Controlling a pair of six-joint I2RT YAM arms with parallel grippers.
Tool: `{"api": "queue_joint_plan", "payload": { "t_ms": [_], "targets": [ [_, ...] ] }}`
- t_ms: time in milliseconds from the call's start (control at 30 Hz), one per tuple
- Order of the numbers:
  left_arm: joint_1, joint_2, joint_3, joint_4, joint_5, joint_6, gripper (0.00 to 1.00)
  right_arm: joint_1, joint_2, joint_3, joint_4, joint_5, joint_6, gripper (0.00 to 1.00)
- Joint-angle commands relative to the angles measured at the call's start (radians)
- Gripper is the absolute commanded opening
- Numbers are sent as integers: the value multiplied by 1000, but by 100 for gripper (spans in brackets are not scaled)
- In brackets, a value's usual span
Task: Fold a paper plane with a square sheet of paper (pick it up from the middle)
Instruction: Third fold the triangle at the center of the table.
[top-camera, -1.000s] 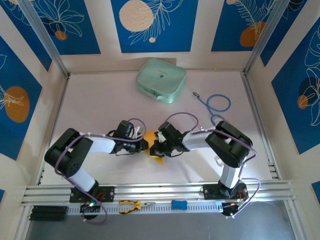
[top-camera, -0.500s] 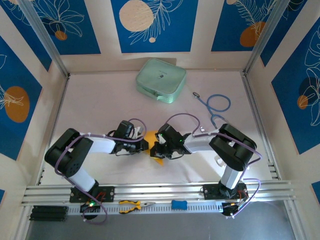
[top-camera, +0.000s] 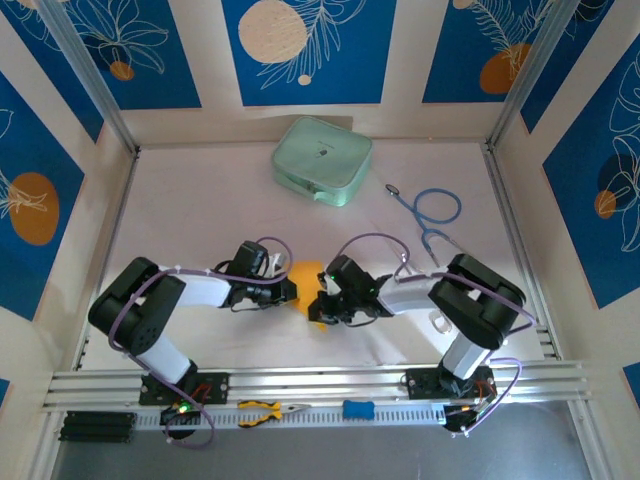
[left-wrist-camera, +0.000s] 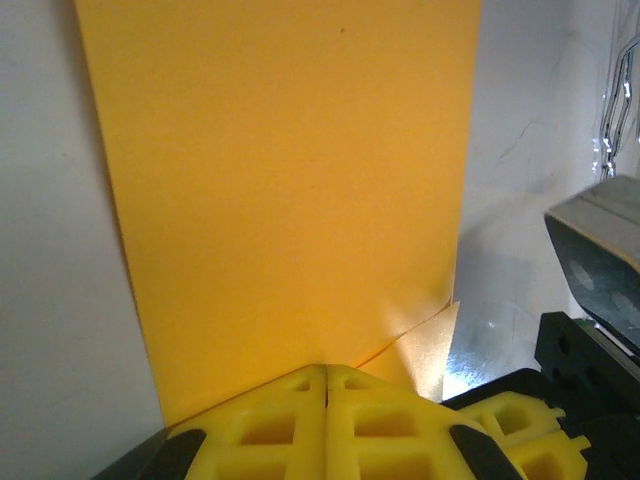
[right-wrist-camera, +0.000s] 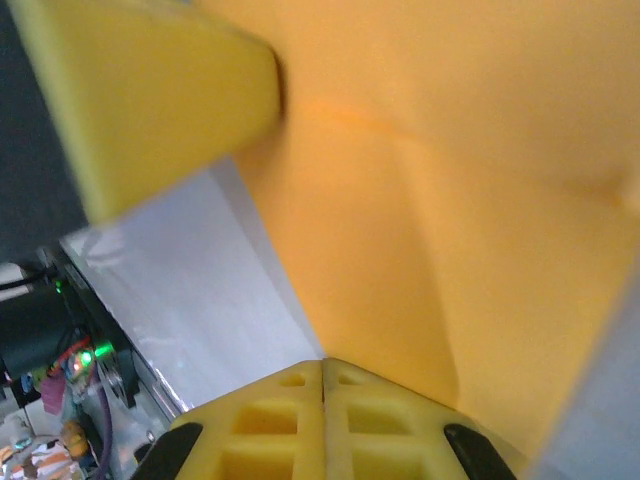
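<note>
Claws both clenched on the square sheet of paper (top-camera: 304, 272): left claw (top-camera: 291, 292) pinches its left edge, right claw (top-camera: 321, 303) slides along its fold, pressing it. Sheet is mid-bench (top-camera: 200, 200), towards the near side, with a crease showing by the right claw. Far off sits the pale green case (top-camera: 322, 158), well apart.

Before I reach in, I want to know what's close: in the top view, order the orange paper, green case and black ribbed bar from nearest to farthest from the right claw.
1. orange paper, centre, at the tips of the right claw.
2. green case, far middle.
3. black ribbed bar, near-left corner.
</note>
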Motion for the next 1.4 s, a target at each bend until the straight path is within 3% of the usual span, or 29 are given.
{"api": "queue_joint_plan", "payload": {
  "t_ms": [0, 400, 700, 900, 1033, 1167, 1367],
  "targets": [
    [8, 13, -22, -101, -92, 25, 0, -5, -68, -63, -68, -30, -49, 2],
    [9, -16, -34, -105, -99, 0, 0, -34, -259, -178, -202, -3, -94, 4],
    [-61, -175, -129, -13, -192, -223, 1, -43, -394, -98, -305, 167, -3, 13],
    [-151, -392, -124, -170, -347, -257, 23, -8, -383, -36, -349, 266, 18, 24],
    [-128, -539, -117, -346, -450, -204, 44, 26, -333, 8, -344, 287, 10, 30],
    [-27, -551, -98, -388, -323, -95, 60, 70, -274, 62, -358, 320, -2, 32],
    [47, -436, -31, -420, -164, 12, 65, 53, -159, 125, -324, 291, -34, 36]
  ]
}}
